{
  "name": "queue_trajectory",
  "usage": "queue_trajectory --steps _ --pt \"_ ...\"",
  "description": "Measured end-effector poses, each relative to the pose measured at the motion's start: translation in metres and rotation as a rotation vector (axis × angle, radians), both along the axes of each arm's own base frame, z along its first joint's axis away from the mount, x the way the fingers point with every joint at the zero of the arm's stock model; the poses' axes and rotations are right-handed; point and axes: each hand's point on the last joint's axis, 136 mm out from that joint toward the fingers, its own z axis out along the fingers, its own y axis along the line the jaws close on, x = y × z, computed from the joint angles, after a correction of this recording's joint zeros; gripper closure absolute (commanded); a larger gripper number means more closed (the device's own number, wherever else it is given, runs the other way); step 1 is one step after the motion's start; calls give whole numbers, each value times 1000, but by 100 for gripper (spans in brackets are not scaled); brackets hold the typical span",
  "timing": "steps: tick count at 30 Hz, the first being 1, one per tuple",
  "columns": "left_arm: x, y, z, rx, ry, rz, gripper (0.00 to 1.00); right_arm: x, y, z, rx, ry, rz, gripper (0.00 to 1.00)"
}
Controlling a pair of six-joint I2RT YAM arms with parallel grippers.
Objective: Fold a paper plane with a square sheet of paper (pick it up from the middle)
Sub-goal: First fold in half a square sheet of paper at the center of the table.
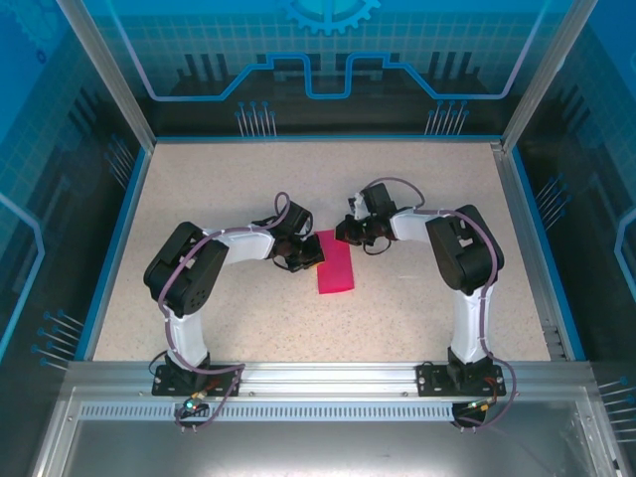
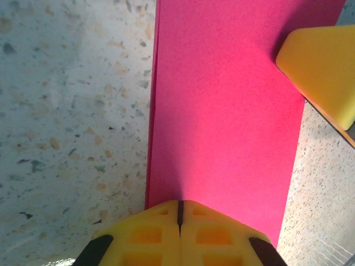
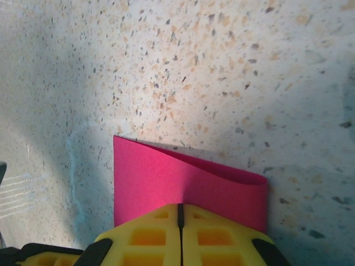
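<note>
Sheet of paper (image 1: 336, 263) sits mid-worktop (image 1: 219, 179), folded double into a narrow magenta rectangle, long axis roughly 12 to 6 in the top view. No dart shape yet, just the one fold.

Left gripper (image 1: 306, 255) is at the sheet's 9 o'clock, about midway along its left long edge. Left wrist view: gripper (image 2: 179, 213) has its yellow fingers pressed together, no gap, tips resting on the near edge of the paper (image 2: 222, 111), which lies flat and runs off toward 12. One yellow finger of the right gripper (image 2: 321, 72) shows at 2 o'clock, over the opposite edge.

Right gripper (image 1: 350, 236) is at the sheet's 1 o'clock, at the far right corner. Right wrist view: gripper (image 3: 180, 213) fingers also together, tips on the paper (image 3: 166, 172). The top layer bows up slightly toward 3 o'clock there, so the fold is not pressed flat.

Can't tell whether either gripper pinches paper or only presses on it.
</note>
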Motion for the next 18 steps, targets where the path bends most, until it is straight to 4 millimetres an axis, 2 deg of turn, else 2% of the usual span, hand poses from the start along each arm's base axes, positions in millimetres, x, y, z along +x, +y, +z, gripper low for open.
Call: queue_trajectory --steps 18 --pt "0 0 0 1 -2 -4 94 26 -18 1 -10 0 -179 92"
